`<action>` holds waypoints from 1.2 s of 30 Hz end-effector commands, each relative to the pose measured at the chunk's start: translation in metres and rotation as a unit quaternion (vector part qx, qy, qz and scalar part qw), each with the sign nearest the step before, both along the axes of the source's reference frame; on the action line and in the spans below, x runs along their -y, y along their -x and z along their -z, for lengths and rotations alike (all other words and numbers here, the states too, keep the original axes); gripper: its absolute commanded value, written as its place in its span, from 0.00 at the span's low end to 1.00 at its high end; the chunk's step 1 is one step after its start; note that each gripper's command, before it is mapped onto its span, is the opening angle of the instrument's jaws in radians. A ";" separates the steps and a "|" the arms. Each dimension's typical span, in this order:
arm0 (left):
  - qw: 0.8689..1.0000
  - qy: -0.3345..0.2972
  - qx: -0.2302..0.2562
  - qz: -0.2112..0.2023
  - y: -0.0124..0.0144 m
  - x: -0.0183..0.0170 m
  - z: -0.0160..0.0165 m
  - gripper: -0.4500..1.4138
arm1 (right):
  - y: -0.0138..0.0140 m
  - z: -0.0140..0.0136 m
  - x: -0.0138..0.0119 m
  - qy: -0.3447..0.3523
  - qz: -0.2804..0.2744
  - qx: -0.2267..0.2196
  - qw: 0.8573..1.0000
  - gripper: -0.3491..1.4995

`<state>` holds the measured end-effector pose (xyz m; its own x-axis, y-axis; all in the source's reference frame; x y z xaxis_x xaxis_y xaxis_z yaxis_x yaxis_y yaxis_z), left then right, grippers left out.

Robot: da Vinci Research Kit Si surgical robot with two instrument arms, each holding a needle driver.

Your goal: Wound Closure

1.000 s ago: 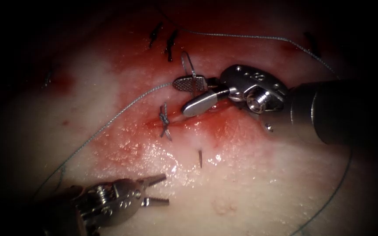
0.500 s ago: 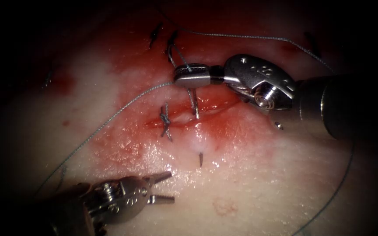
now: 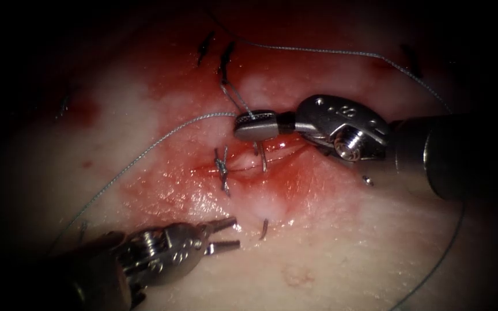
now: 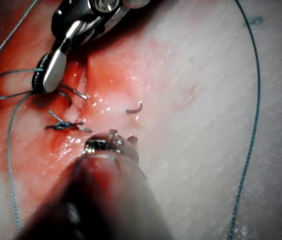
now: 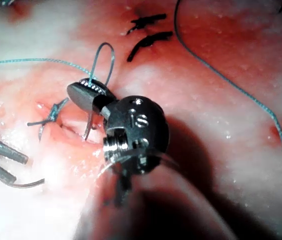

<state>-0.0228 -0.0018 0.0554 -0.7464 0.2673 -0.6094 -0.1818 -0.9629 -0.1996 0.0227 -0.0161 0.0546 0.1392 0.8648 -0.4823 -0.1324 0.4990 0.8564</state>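
My right tool (image 3: 248, 125) is shut on the curved needle (image 3: 260, 154) near its tail, just above the cut (image 3: 283, 152) in the tissue. The needle runs down from the jaws into the cut. Its tip (image 3: 264, 228) comes out of the tissue below the cut. My left tool (image 3: 234, 233) is open and holds nothing, just left of that tip. Thread (image 3: 145, 152) leaves the needle's tail in a small loop and trails to the lower left. In the right wrist view the shut jaws (image 5: 83, 95) grip the needle (image 5: 88, 127), with the tip (image 5: 28, 184) beside the left tool's fingers (image 5: 1, 150).
A tied stitch (image 3: 222, 167) crosses the cut left of the needle. Dark cut thread ends (image 3: 225, 57) lie above it. A long run of thread (image 3: 341, 53) arcs across the top and down the right side (image 3: 439, 259). Red fluid wets the tissue around the cut.
The right tool's jaws shut on the needle, then moved down toward the cut, and more of the tip emerged below it. The left tool moved up and right toward the tip.
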 end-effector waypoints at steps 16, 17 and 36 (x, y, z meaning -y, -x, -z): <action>0.994 0.047 0.077 -0.058 -0.0006 -0.0002 -0.0001 0.60 | 0.0010 -0.0001 0.0002 -0.013 -0.042 -0.029 0.999 0.53; 0.993 0.047 0.084 -0.060 -0.0007 -0.0001 -0.0001 0.60 | 0.0017 -0.0001 -0.0005 -0.004 -0.056 -0.030 0.998 0.65; 0.979 0.083 0.177 -0.066 0.0022 -0.0019 -0.0013 0.72 | 0.0091 0.0010 -0.0045 0.120 -0.084 0.007 0.989 0.99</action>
